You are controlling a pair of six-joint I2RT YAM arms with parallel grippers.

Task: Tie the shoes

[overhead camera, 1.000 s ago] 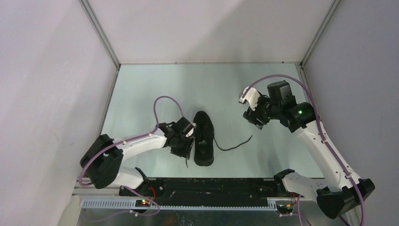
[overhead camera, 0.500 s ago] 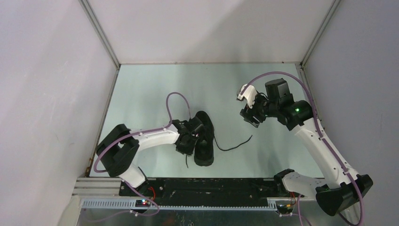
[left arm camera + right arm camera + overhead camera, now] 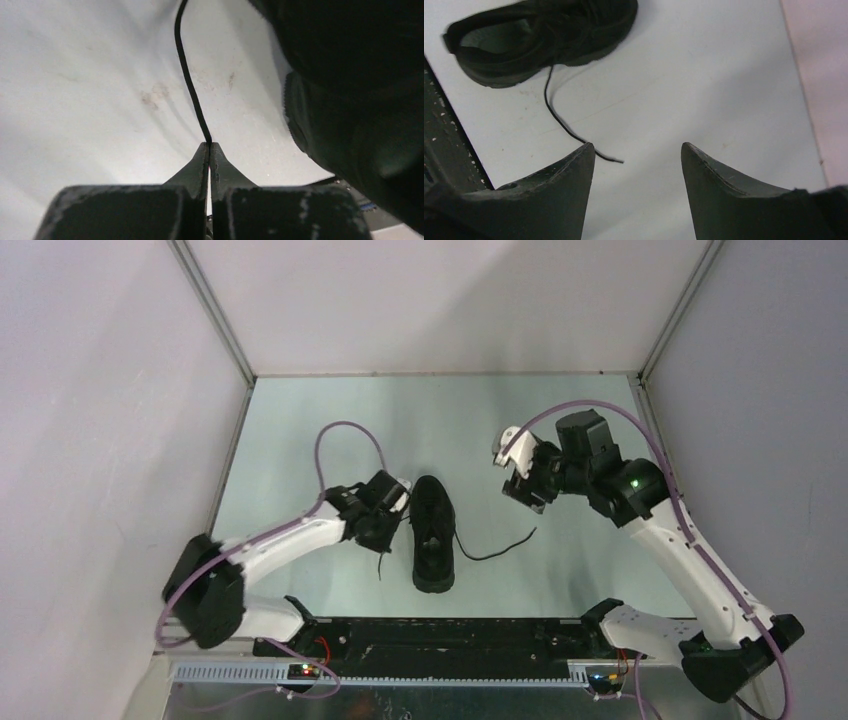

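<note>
The black shoe [image 3: 433,535] lies mid-table, toe toward the back. My left gripper [image 3: 386,538] hangs just off its left side, shut on the thin left lace [image 3: 381,562]. In the left wrist view the fingertips [image 3: 209,146] pinch that lace [image 3: 187,75], which runs up and away over the table, with the shoe [image 3: 350,75] dark at the right. My right gripper [image 3: 515,476] hovers to the right of the shoe and further back, open and empty. The right wrist view shows it [image 3: 638,147] above the table, with the shoe [image 3: 544,30] and the loose right lace [image 3: 559,117] below it.
The right lace [image 3: 497,547] trails across the pale green table [image 3: 330,430] toward the right. A black rail [image 3: 450,635] runs along the near edge. White walls enclose the table at left, back and right.
My left gripper has shut on the left lace and drawn back a little to the left of the shoe. The right gripper has drifted slightly left, still open.
</note>
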